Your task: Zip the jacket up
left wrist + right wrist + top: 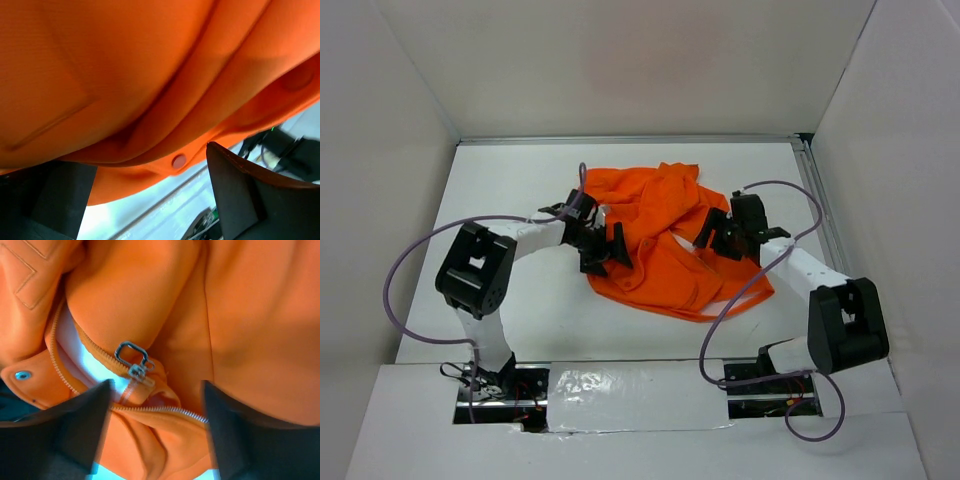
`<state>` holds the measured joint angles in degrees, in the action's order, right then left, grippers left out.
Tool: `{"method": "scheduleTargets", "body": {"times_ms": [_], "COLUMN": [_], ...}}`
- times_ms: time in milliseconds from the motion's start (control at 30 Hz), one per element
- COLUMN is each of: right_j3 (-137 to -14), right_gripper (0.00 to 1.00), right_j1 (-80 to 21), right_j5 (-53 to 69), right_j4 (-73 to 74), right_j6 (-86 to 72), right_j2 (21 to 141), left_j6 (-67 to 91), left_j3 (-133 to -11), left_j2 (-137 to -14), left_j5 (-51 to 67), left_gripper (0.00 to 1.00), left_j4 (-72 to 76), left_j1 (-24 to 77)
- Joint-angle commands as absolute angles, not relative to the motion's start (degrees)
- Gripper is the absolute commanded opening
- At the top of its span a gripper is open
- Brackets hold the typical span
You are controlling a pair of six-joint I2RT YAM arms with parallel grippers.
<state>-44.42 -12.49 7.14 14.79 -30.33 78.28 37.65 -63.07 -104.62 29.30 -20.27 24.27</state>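
The orange jacket (pixel 660 245) lies crumpled mid-table. My left gripper (pixel 604 248) is at its left edge. In the left wrist view orange folds (pixel 150 75) with a snap button (pixel 178 161) hang close above the open gripper (pixel 150 200), and bare table shows between the fingers. My right gripper (pixel 718 236) is over the jacket's right part. In the right wrist view the silver zipper slider (pixel 134 361) with its pull sits just beyond the open gripper (pixel 155 425). A line of zipper teeth (pixel 165 410) and pale lining (pixel 75 352) lie between the fingers. The zipper is open here.
White walls enclose the table (pixel 520 180) on three sides, with a metal rail (pixel 820 200) along the right edge. Purple cables (pixel 420 250) loop from both arms. Another snap (pixel 22 375) shows on a jacket flap.
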Motion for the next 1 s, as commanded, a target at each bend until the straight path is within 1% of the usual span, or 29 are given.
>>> {"method": "scheduleTargets", "body": {"times_ms": [0,67,200,267,367,467,500,567,633,733,767,800,833,867,967], "right_j3": [-48.25,-49.3,-48.96,-49.04,-49.39,-49.83,-50.1,-50.45,-50.45,-50.8,-50.8,-51.06,-51.41,-51.85,-51.68], "right_gripper": [0.72,0.56,0.56,0.58,0.58,0.58,0.57,0.51,0.43,0.42,0.4,0.25,0.18,0.0,0.0], "right_j1": [-12.31,-12.92,-14.93,-16.08,-18.19,-19.33,-19.6,-20.3,-20.91,-21.79,-21.88,-21.97,-21.97,-22.06,-22.93], "right_j5": [9.84,9.41,10.89,11.34,10.99,12.21,12.39,11.78,11.69,9.24,7.58,7.38,7.21,6.77,5.99], "right_j4": [9.4,10.02,8.88,7.83,6.07,3.96,3.26,2.55,1.41,1.32,1.41,1.84,2.37,2.9,5.09], "right_j6": [-29.36,-29.45,-28.39,-28.13,-28.83,-29.18,-29.27,-29.97,-29.45,-26.73,-26.2,-25.76,-25.14,-24.88,-24.08], "right_j2": [80.85,82.08,82.53,83.4,85.43,86.92,87.1,87.19,86.4,84.38,84.03,83.41,83.23,82.97,79.74], "left_j6": [34.19,32.61,30.68,29.71,27.52,27.16,27.25,27.51,27.6,27.95,28.12,28.47,28.56,28.83,30.41], "left_j3": [-65.74,-66.88,-71.17,-71.8,-71.02,-69.71,-69.35,-67.78,-66.54,-62.42,-59.62,-58.28,-56.27,-55.64,-53.44], "left_j2": [-107.84,-109.07,-111.7,-112.15,-111.36,-108.73,-106.98,-104.78,-101.0,-94.5,-92.48,-88.46,-86.5,-83.09,-77.9], "left_j5": [27.24,28.56,31.28,34.09,38.66,38.58,39.28,41.56,45.16,46.67,47.02,47.2,46.94,46.32,43.86], "left_gripper": [0.99,0.99,0.99,0.99,0.99,0.99,0.99,0.99,0.99,0.99,0.99,0.99,0.99,0.99,0.99], "left_j4": [-19.34,-18.81,-19.33,-18.72,-17.23,-17.49,-17.32,-15.92,-15.12,-14.07,-13.54,-12.67,-12.74,-13.18,-15.03], "left_j1": [20.14,17.5,12.84,11.96,10.81,10.11,9.32,8.35,7.56,8.26,9.04,9.75,10.36,12.63,17.82]}}
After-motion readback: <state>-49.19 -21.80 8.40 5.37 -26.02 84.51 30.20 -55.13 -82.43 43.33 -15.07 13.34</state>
